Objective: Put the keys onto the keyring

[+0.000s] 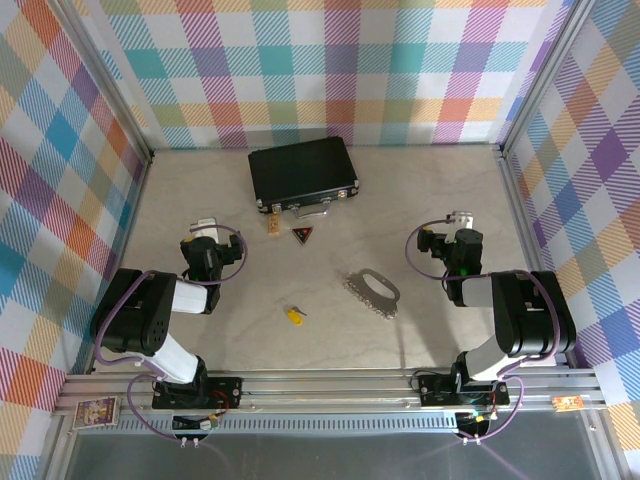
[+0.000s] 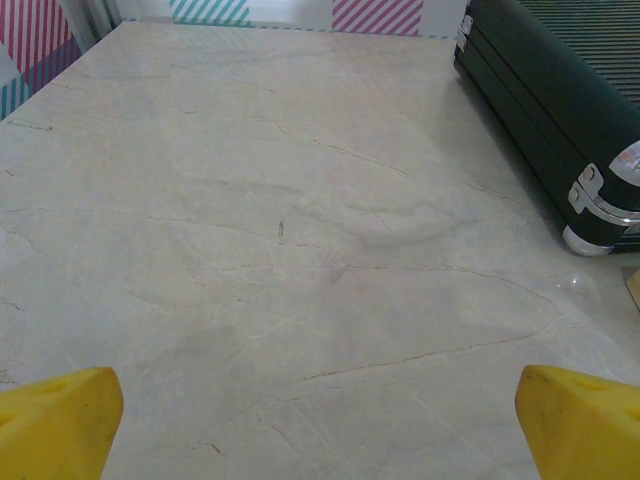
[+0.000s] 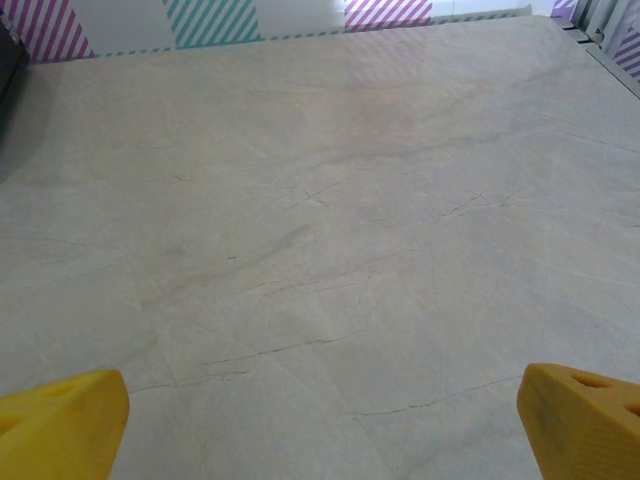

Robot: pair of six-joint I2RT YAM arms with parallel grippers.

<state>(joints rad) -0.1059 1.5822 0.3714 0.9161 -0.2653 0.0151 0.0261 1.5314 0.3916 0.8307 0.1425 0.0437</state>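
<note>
A tiny key (image 1: 294, 316) with a yellow head and short silver blade lies on the table near the front middle. The silvery keyring (image 1: 372, 289), a loop with a toothed edge, lies flat to its right. My left gripper (image 1: 203, 228) sits at the left, well apart from the key. My right gripper (image 1: 461, 219) sits at the right, beyond the keyring. In each wrist view the yellow fingertips (image 2: 58, 420) (image 3: 62, 420) stand wide apart over bare tabletop, so both grippers are open with nothing between them.
A black case (image 1: 303, 172) with a silver handle lies at the back middle; its corner (image 2: 560, 110) shows in the left wrist view. A dark triangular tag (image 1: 302, 236) with a red mark and a small tan piece (image 1: 274, 228) lie in front of it. Checked walls enclose the table.
</note>
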